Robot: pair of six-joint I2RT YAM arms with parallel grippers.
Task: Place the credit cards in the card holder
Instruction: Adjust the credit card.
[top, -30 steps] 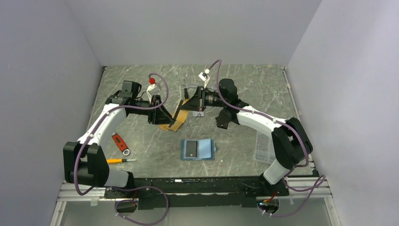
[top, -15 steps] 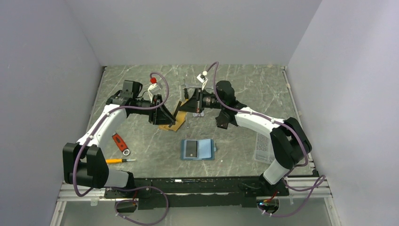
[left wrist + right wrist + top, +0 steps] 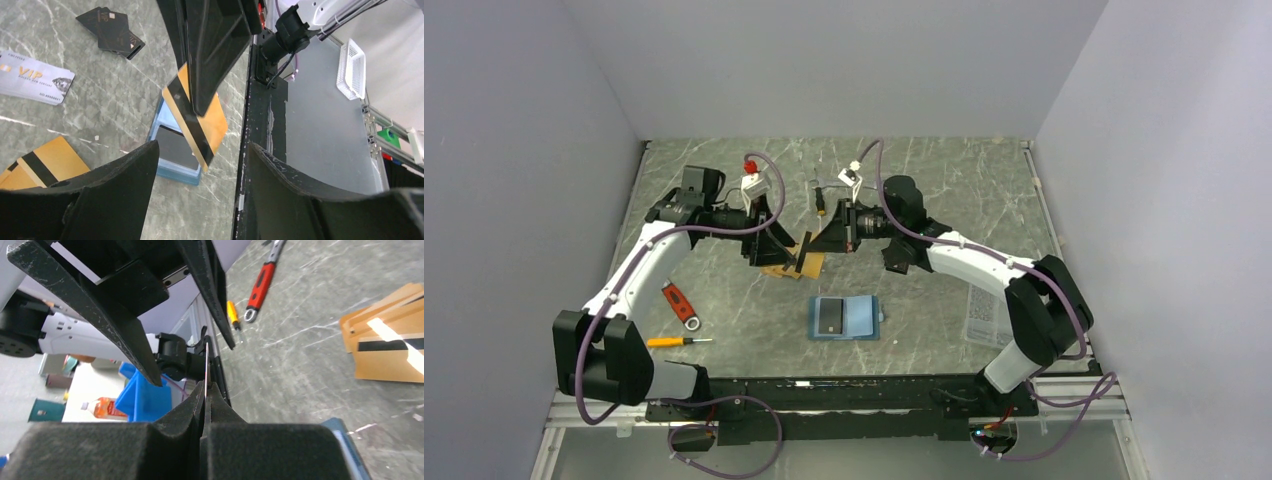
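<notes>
Nearest the arm bases is the open teal-blue leather-like card holder (image 3: 861, 318). It's lying flat on the grey marbled bench (image 3: 944, 200), long side running left-right, with a dark brown-black card (image 3: 829, 315) in its left pocket. Off to the holder's left are a little yellow-handled screwdriver (image 3: 672, 341) and a red-handled tool (image 3: 680, 305).

Just past the holder's far edge, the right gripper (image 3: 206, 387) is pinched tight on an orange-gold plastic card with a black stripe (image 3: 214, 127). That card is up on edge, not flat. Its long axis is tilted and one corner dips down toward the holder. The left gripper (image 3: 202, 146) sits just left of it, fingers spread wide, nothing in them.

Below the two grippers, beyond the holder, more orange-gold cards (image 3: 390, 347) lie flat. Farther out are a couple of dark cards (image 3: 110, 30) and a white VIP card (image 3: 35, 82).
</notes>
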